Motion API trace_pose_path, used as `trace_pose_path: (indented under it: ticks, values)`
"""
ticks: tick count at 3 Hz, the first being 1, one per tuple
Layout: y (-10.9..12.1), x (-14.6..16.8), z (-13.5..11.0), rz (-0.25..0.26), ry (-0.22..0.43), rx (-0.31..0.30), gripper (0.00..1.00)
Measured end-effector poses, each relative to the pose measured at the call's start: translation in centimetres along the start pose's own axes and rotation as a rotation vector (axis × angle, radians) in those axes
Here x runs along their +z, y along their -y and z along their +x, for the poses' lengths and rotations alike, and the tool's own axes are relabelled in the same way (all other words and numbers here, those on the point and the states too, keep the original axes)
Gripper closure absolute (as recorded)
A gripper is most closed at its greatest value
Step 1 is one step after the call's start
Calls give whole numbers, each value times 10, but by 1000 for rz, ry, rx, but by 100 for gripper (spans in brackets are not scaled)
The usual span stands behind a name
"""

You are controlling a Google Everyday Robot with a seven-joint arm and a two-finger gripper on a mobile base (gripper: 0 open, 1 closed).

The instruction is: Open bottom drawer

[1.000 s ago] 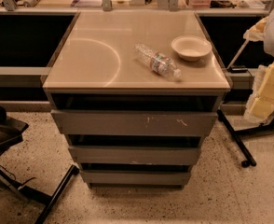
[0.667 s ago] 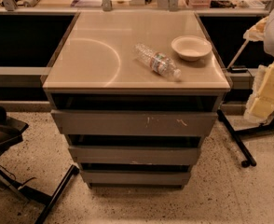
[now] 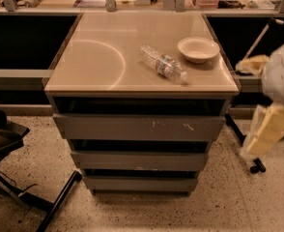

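Note:
The bottom drawer (image 3: pixel 140 183) is the lowest and narrowest plain grey front of the cabinet, near the floor, with the mid drawer (image 3: pixel 139 160) and the scratched top drawer (image 3: pixel 139 128) above it. All three fronts sit about flush with one another. My gripper (image 3: pixel 269 130) is the pale yellow part below the white arm (image 3: pixel 281 75) at the right edge. It hangs to the right of the cabinet at the height of the top and mid drawers, apart from them.
On the cabinet top (image 3: pixel 98 62) lie a clear plastic bottle (image 3: pixel 163 65) and a white bowl (image 3: pixel 198 49). A black chair base (image 3: pixel 16 178) stands at the left on the speckled floor. A black stand with wheels (image 3: pixel 250 163) is at the right.
My arm and gripper at the right edge have come lower, from beside the cabinet top to beside the upper drawers. The drawers have not moved.

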State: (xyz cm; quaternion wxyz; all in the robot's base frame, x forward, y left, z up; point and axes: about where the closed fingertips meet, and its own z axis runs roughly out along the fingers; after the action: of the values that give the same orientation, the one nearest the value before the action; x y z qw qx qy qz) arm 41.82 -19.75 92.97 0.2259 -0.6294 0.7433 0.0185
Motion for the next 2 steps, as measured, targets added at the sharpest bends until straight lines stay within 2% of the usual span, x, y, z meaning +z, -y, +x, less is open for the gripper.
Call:
trace_pose_path:
  ticks: [1,2]
  values:
    - [-40,73,9,-57,177,15,0]
    - [-87,155,33,-103,281,119,0]
